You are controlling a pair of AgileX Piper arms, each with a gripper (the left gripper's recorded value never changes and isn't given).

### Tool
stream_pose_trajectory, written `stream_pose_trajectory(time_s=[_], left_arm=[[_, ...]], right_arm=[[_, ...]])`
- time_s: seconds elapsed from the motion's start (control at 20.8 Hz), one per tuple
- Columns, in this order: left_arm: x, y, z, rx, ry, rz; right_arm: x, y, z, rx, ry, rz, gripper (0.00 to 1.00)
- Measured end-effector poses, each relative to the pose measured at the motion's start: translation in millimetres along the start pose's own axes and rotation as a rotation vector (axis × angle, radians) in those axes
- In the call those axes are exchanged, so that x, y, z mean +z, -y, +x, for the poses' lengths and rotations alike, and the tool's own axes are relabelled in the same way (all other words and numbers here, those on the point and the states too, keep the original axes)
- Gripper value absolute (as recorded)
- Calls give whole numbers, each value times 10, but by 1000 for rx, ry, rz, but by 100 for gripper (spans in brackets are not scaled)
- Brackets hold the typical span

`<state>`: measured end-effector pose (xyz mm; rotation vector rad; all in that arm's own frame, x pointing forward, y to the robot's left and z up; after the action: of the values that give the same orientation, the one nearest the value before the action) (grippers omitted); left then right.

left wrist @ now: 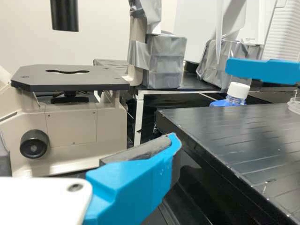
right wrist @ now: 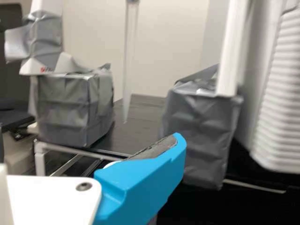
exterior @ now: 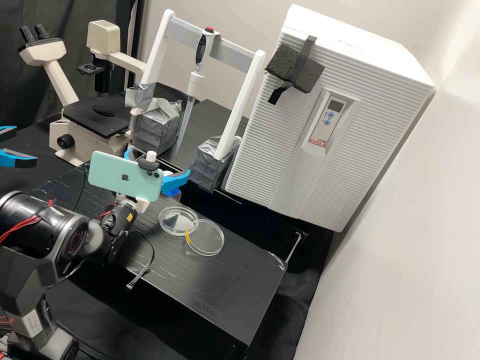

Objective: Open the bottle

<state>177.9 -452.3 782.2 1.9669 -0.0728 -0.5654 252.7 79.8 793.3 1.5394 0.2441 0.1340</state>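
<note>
We judge opening not yet begun: the white cap (left wrist: 239,90) sits on the bottle (left wrist: 226,103), the right gripper (exterior: 159,166) spread just beside it, the left gripper (exterior: 12,146) also spread, well away.

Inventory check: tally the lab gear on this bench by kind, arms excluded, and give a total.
bottle: 1
clear round dishes: 2
microscope: 1
pipette: 1
pipette stand: 1
white ribbed machine: 1
Total: 7
</note>
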Motion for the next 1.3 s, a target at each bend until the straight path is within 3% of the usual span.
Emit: stream_pose_trajectory(time_s=[0.24, 0.72, 1.3], left_arm=[[-12, 8, 12, -6, -2, -5], [-19, -8, 18, 1, -3, -2], [-23, -9, 17, 3, -6, -3]], right_arm=[[23, 128, 26, -48, 13, -5, 100], [60, 155, 168, -46, 26, -5, 100], [231, 118, 232, -37, 96, -10, 100]])
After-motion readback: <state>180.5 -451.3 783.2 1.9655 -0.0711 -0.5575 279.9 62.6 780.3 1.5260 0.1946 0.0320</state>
